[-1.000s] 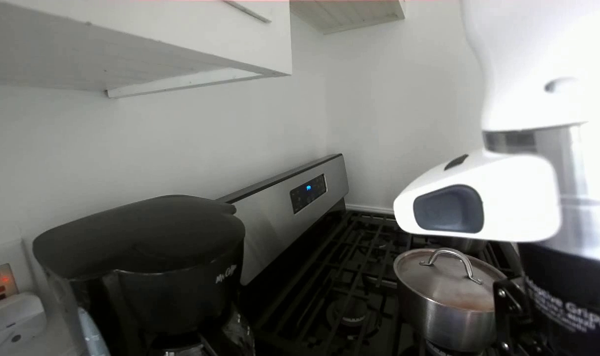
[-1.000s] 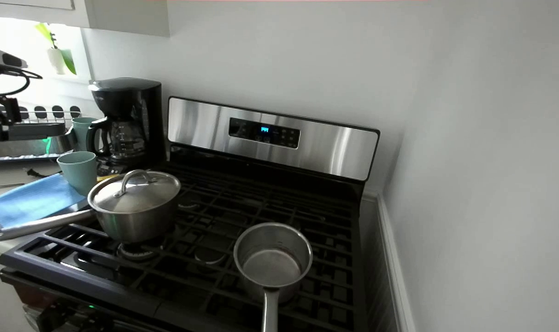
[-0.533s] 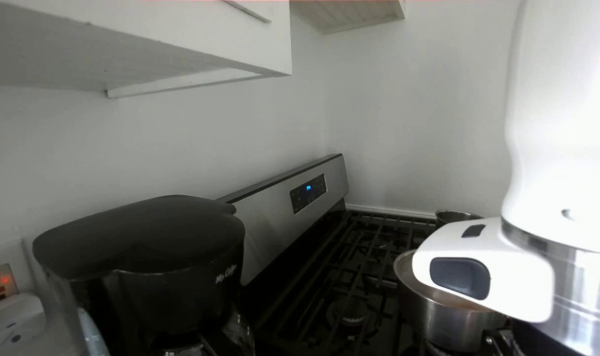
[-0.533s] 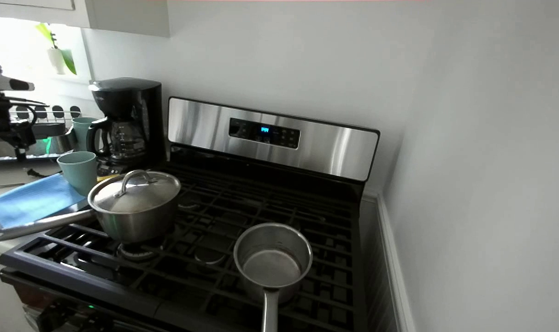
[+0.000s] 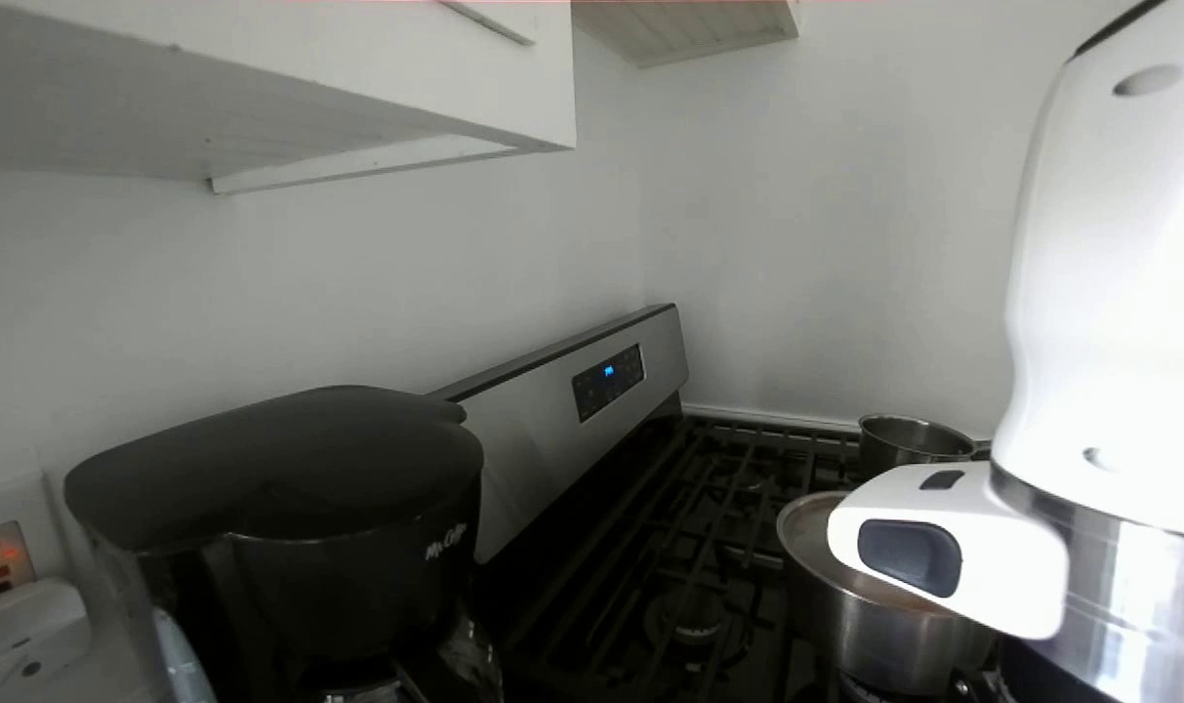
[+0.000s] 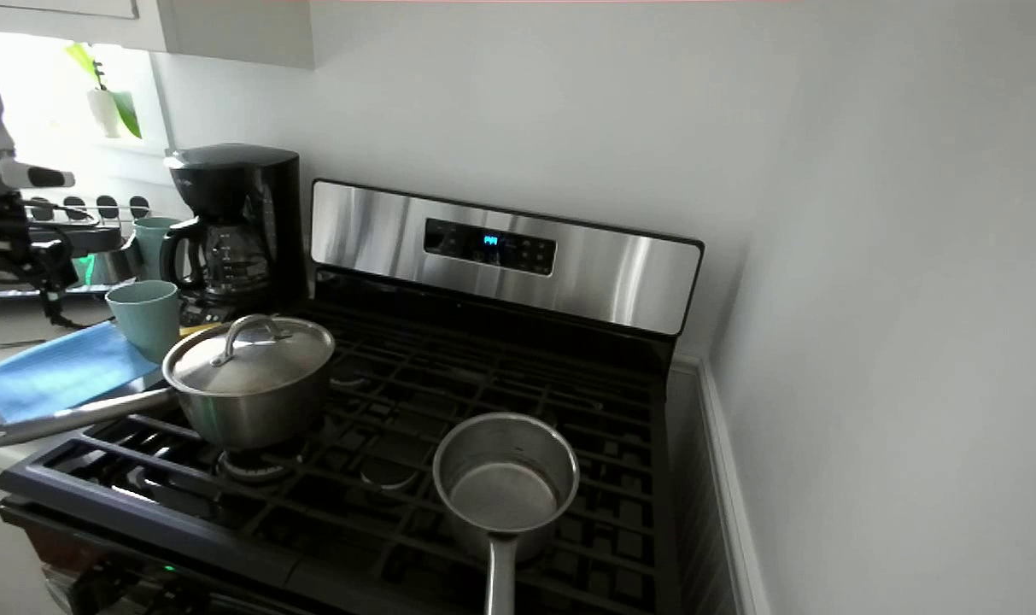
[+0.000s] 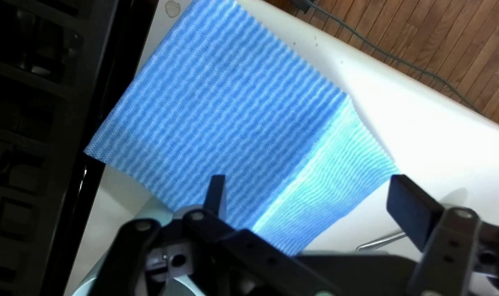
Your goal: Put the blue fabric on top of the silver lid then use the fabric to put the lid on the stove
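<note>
The blue fabric [image 6: 73, 367] lies on the counter beside the stove. In the wrist view, the fabric [image 7: 233, 111] has one corner reaching over the stove's edge, and its side near the jaws looks lighter and creased. My gripper [image 7: 307, 193] is open and empty above that side, one finger on each side of it. An exterior view shows the gripper [image 6: 54, 299] above the counter behind the fabric. The silver lid [image 6: 257, 359], with a loop handle, sits on a long-handled pot on the stove [image 6: 389, 444]. My arm partly covers the lid [image 5: 836, 547] in an exterior view.
A green cup [image 6: 146, 316] stands against the fabric. A black coffee maker [image 6: 236, 171] stands behind it, with a dish rack further left. An open saucepan [image 6: 505, 487] sits on the stove. A cabinet [image 5: 357, 88] hangs above. The counter's edge [image 7: 368, 65] borders the floor.
My gripper has come down toward the counter and slightly toward the stove, moving most in the first half second. The fabric, lid and pots have not moved.
</note>
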Robot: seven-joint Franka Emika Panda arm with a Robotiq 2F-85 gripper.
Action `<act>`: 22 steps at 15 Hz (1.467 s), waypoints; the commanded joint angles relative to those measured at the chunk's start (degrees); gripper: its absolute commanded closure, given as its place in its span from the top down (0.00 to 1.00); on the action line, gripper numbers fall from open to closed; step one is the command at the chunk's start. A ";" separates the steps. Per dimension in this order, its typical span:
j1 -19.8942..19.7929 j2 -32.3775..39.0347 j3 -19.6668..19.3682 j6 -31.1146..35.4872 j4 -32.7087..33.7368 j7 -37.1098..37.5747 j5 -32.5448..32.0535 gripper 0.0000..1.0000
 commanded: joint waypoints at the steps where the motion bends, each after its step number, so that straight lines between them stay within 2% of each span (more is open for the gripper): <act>1: 0.10 2.98 -1.16 2.26 0.42 -1.38 1.11 1.00; 5: 0.18 6.32 -2.15 6.27 0.25 -2.83 3.11 1.00; 12: 0.19 10.33 -2.93 8.02 0.20 -8.86 16.54 1.00; 18: -0.55 13.65 -2.17 9.99 0.43 -9.73 21.01 1.00; 20: -0.81 14.30 -2.02 10.84 0.27 -9.81 21.60 0.93; 21: -0.94 14.65 -1.97 11.34 0.22 -10.01 22.01 0.85; 22: -1.07 14.92 -1.91 11.66 0.23 -10.15 22.35 0.69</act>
